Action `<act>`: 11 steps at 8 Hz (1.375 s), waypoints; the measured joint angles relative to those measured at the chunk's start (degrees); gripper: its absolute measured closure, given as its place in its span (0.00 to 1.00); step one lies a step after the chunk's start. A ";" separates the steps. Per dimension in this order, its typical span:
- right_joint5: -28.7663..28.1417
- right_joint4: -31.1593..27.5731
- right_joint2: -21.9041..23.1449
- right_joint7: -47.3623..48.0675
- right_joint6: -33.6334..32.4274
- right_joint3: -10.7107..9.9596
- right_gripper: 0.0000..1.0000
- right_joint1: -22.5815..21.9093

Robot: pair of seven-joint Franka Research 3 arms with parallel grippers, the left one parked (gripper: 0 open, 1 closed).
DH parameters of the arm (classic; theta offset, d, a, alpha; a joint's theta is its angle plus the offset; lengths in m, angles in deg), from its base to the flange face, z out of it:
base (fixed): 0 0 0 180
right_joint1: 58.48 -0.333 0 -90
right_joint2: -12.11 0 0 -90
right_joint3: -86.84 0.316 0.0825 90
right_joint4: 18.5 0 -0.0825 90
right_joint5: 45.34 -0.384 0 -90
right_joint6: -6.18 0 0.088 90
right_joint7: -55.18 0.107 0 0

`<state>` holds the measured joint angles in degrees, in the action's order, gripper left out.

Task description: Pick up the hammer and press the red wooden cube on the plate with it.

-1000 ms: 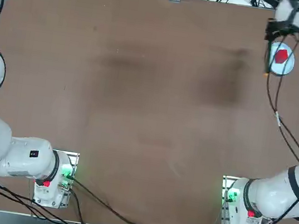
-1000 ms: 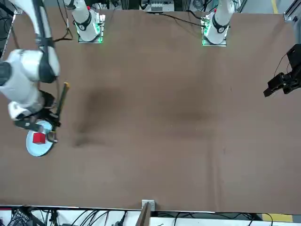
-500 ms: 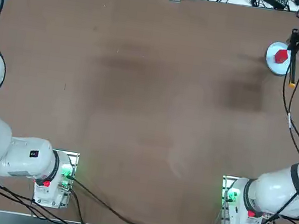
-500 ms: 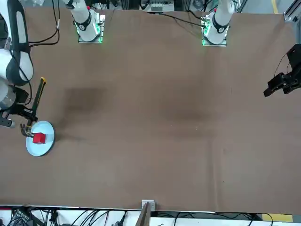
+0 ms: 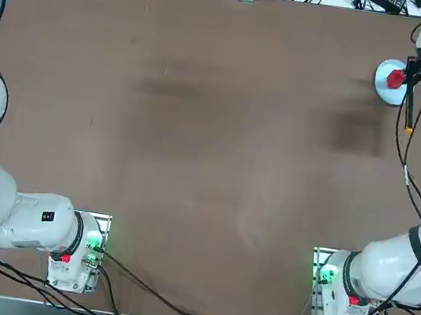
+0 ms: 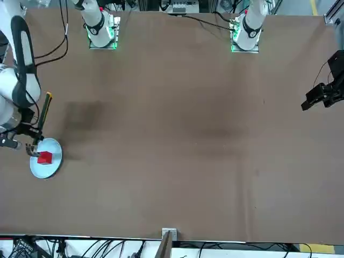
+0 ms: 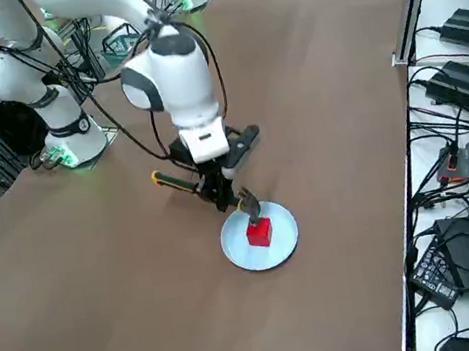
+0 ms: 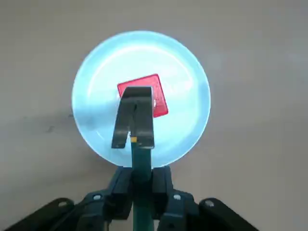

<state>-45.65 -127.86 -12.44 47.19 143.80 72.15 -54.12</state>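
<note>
So we've got the red wooden cube (image 8: pixel 161 103) sitting on the plate (image 8: pixel 187 106), just past the hammer's head and a bit below the right end effector (image 8: pixel 142 180). In the wrist view the hammer (image 8: pixel 142 159) has its dark head overlapping the near part of the cube. From the side that head is right at the cube's top, though we can't tell if they're actually touching.

The right end effector itself is clenched on the hammer's green handle, fingers pressed in from both sides. The handle runs through the grip, with the orange-yellow butt end poking out on the side away from the plate and the head reaching out over it.

The plate lies flat on the tabletop (image 7: pixel 183 307), underneath the head and just beyond the fingers. Above the end effector we see the white right arm (image 7: pixel 177 87) with black cables (image 7: pixel 217 68) looping round it. Only the hammer's head stands between the end effector and the cube.
</note>
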 joint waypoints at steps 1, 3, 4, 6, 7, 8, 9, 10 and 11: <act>-0.01 0.03 -1.20 0.00 1.11 0.05 0.79 0.04; -0.01 1.27 -1.15 -0.20 1.10 0.30 0.79 0.02; -0.01 2.98 -0.28 -0.41 -1.36 0.47 0.79 -0.02; -0.01 5.34 1.70 -1.02 -6.48 0.50 0.79 0.07; -0.02 5.16 1.41 -1.20 -6.70 0.50 0.79 0.18; -0.22 4.85 0.13 -1.23 -6.09 0.50 0.79 0.24; -0.58 4.64 -1.52 -1.24 -4.74 0.50 0.79 0.25; -0.80 4.61 -2.95 -1.24 -3.43 0.51 0.79 0.25; -0.84 4.67 -3.40 -1.33 -2.86 0.54 0.79 0.23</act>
<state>-46.48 -123.19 -15.84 45.85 140.94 72.69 -53.89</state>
